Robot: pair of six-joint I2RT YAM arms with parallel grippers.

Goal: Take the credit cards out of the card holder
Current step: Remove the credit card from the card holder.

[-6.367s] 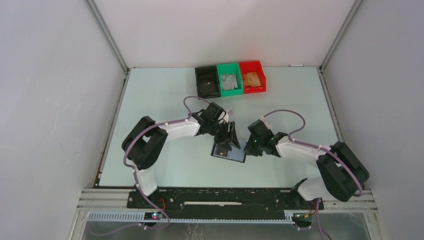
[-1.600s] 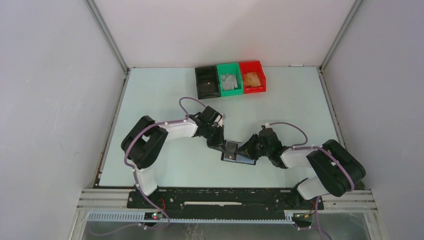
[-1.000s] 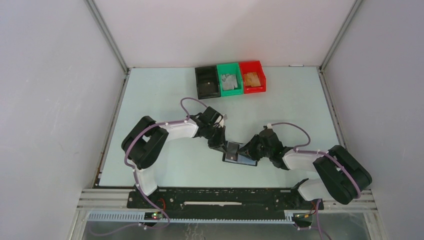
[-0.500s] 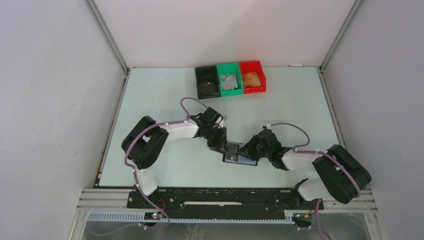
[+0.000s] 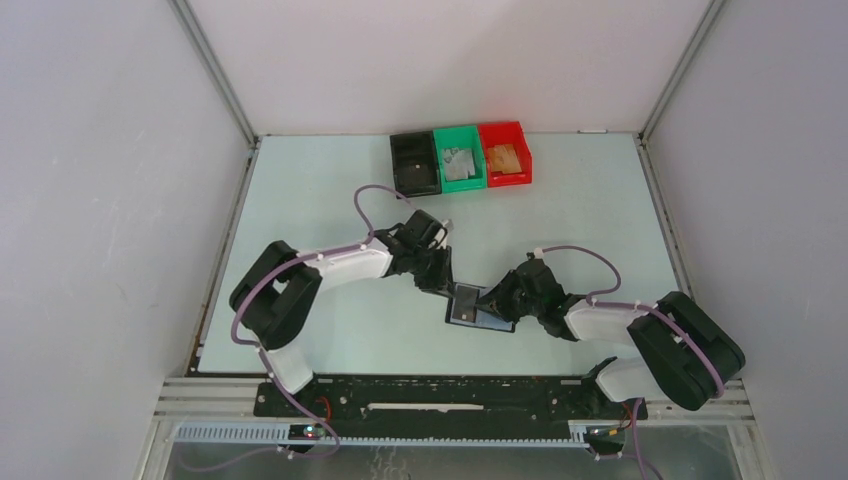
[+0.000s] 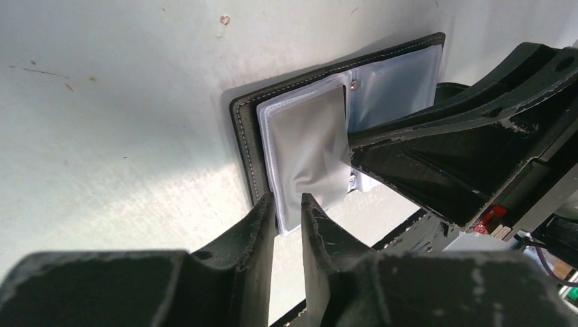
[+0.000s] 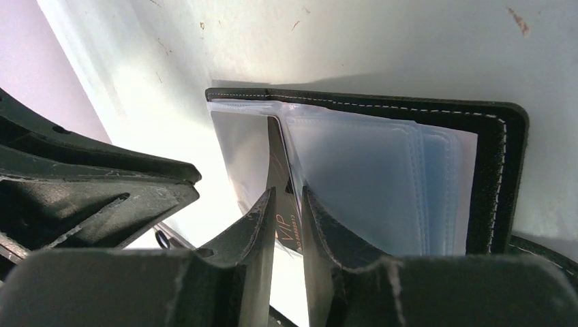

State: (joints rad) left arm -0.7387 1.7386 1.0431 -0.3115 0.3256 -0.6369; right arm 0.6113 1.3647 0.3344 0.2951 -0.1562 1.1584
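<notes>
The black card holder (image 5: 480, 311) lies open on the table between both arms, its clear sleeves showing. In the left wrist view my left gripper (image 6: 287, 201) is nearly closed over the near edge of a grey-looking sleeve (image 6: 307, 150) of the holder (image 6: 242, 143). In the right wrist view my right gripper (image 7: 287, 194) is slightly open over a thin dark credit card (image 7: 276, 157) with orange VIP lettering. The card lies flat inside a sleeve of the holder (image 7: 501, 177). From above, the left gripper (image 5: 452, 293) and right gripper (image 5: 492, 303) meet over the holder.
Three small bins stand in a row at the back: black (image 5: 414, 165), green (image 5: 459, 160) with grey cards in it, red (image 5: 504, 155) with orange cards in it. Grey walls close in the table on the left, right and back.
Since 6.4 s ago the right gripper has stayed low at the holder. In the last half second the left arm's elbow has swung outward to the left; the holder has stayed put.
</notes>
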